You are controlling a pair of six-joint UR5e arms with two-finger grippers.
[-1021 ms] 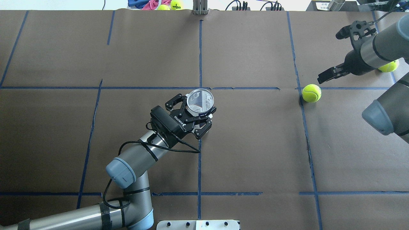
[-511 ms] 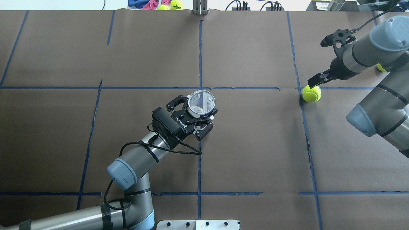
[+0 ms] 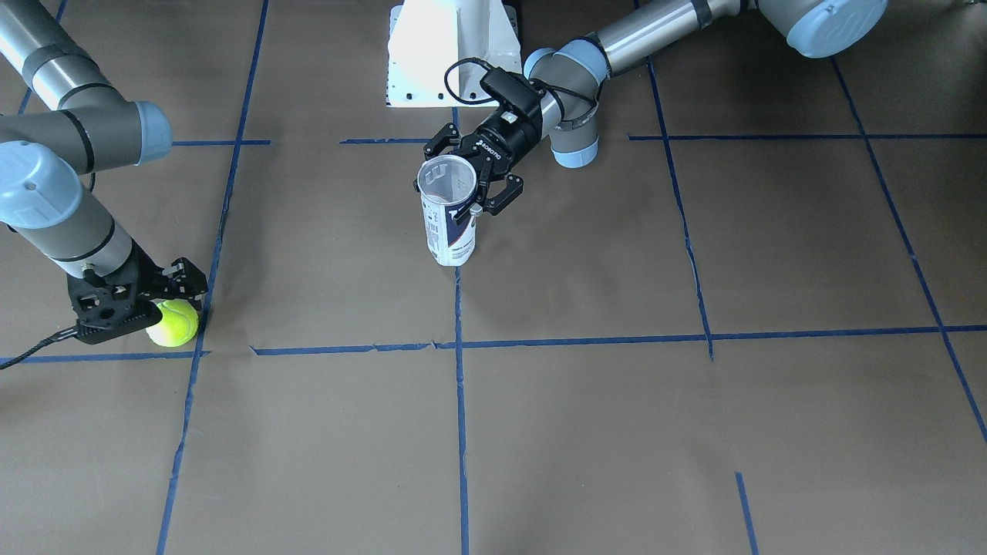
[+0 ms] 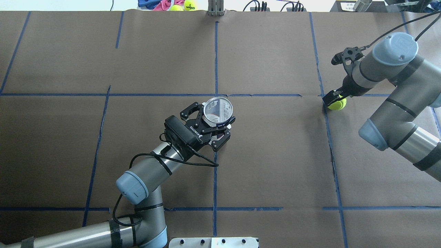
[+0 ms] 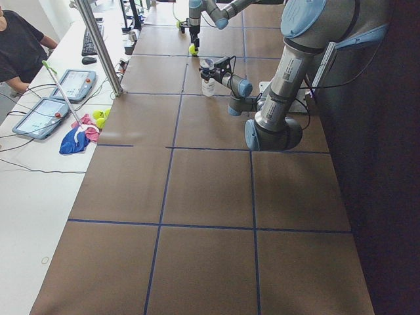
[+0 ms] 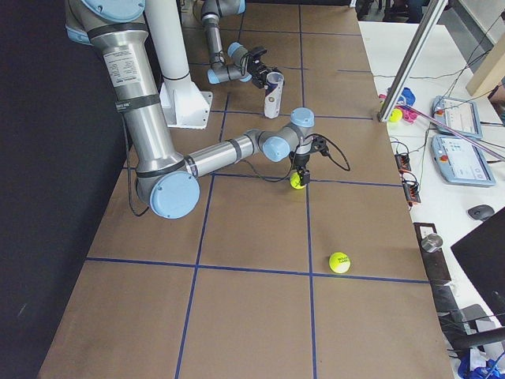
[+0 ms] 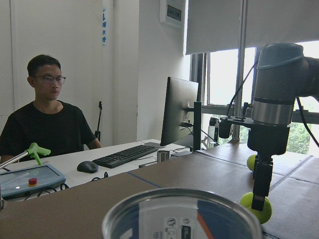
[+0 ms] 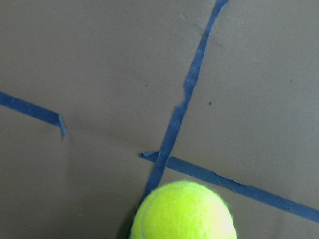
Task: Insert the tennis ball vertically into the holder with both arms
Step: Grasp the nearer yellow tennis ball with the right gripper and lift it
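Observation:
The holder (image 4: 217,111), a clear can with a white and navy label, stands upright with its mouth open near the table's middle. It also shows in the front view (image 3: 447,220). My left gripper (image 4: 213,121) holds the holder near its top, from the robot's side. The tennis ball (image 4: 339,105) lies on the table at a tape crossing on the right. My right gripper (image 4: 334,100) points straight down over the ball, open, with its fingertips at the ball's sides (image 3: 166,310). The right wrist view shows the ball (image 8: 183,211) just below the camera.
A second tennis ball (image 6: 339,262) lies further right, behind my right arm. More balls and cloths (image 4: 179,4) sit past the far edge. The white pedestal base (image 3: 451,54) stands at the robot's side. An operator (image 7: 47,124) sits beyond the table.
My right arm has moved down, bringing its gripper lower over the tennis ball. The left gripper and holder have barely shifted.

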